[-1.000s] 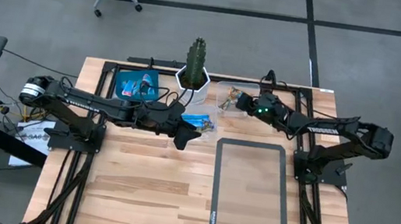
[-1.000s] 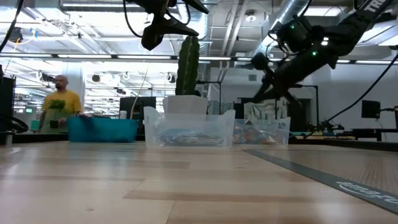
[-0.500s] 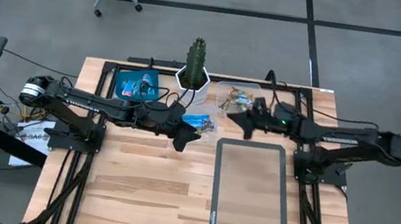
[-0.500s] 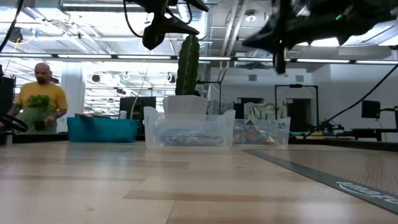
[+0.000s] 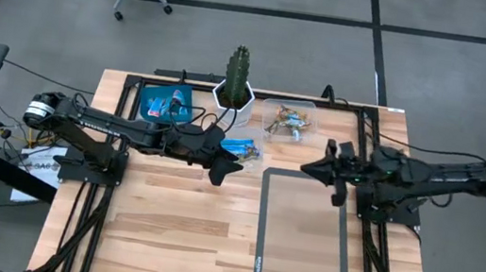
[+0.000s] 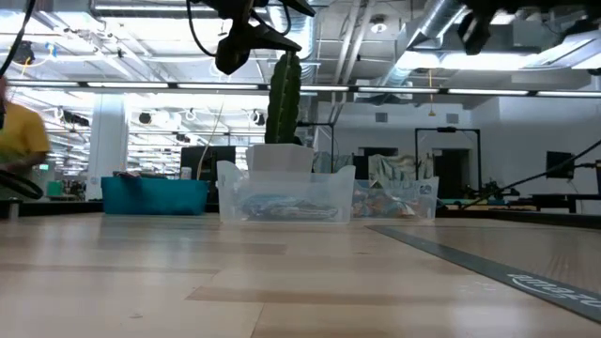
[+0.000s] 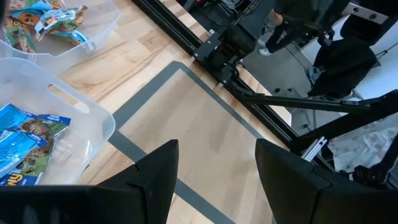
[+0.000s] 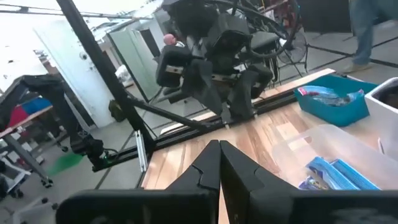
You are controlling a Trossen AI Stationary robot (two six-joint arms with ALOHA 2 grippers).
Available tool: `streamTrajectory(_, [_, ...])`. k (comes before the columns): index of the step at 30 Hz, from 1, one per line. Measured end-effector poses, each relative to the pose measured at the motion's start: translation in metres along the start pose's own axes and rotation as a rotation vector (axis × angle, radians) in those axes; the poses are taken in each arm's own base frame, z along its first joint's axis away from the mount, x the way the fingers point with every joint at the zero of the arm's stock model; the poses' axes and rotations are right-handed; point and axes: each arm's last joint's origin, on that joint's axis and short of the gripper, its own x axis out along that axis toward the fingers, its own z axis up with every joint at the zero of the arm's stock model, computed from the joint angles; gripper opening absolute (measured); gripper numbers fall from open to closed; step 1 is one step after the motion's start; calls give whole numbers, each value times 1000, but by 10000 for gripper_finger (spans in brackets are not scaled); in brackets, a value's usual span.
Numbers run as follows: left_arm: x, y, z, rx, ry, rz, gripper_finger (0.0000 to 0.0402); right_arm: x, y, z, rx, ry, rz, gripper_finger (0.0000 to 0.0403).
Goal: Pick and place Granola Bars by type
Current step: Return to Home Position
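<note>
Across the upper middle of the high view, three receptacles are seen on the worktop (image 5: 163, 230): one blue tray (image 5: 145, 90) holding printed bars (image 5: 166, 104), one lower clear container (image 5: 261, 143) holding light blue bars (image 5: 241, 147), and one upper clear container (image 5: 308, 112) holding brown-gold bars (image 5: 285, 121). Each kind is kept apart, so the sorting is judged finished, and no bar is seen loose on the wood. The heaps are too tangled for single bars to be counted. The left pincer (image 5: 225, 166) is held just beside the lower clear container, while the right pincer (image 5: 307, 169) is kept right of centre, over the upper edge of the one grey-bordered mat (image 5: 299, 234) and apart from both containers, a pose judged fit for going home. In the low view, the left pincer (image 6: 246, 42) is shown at the top, left of the single cactus (image 6: 285, 99), with the tray (image 6: 155, 195) and both containers ranged in a row beneath; only a piece of the right arm (image 6: 479, 26) is caught in the upper right corner. In the left wrist view, the left pincer (image 7: 216, 146) is shown spread and empty, with light blue bars (image 7: 25, 140) in the nearer container and brown-gold bars (image 7: 43, 22) in the farther one. In the right wrist view, the right pincer (image 8: 219, 152) is shown pressed together on nothing, pointed towards the left arm (image 8: 217, 50), with the tray (image 8: 333, 104) seen beyond the light blue bars (image 8: 336, 171).
</note>
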Motion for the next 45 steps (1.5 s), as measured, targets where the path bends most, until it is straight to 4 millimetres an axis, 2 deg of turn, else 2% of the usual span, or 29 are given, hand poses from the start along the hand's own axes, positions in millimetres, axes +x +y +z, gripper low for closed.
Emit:
streamTrajectory(5, [0,0,0,-1,-1,1,206,-18,7,1,-27,-20,1,0])
streamTrajectory(8, [0,0,0,-2,-1,1,206,-27,6,-6,-48,-72,31,0])
streamTrajectory(11, [0,0,0,-7,-1,0,206,-37,-1,-27,-12,-135,65,0])
streamTrajectory(16, [0,-1,0,-33,19,-20,206,-52,-11,-53,19,-334,155,0])
streamTrajectory(21, [0,-1,-1,-51,33,-33,206,-62,-21,-78,25,-418,190,0])
streamTrajectory(28, [0,-1,-1,-55,34,-33,206,-73,-22,-79,-63,-482,239,0])
streamTrajectory(45, [0,-2,-2,-20,74,-74,206,-61,-34,-113,-72,-107,105,0])
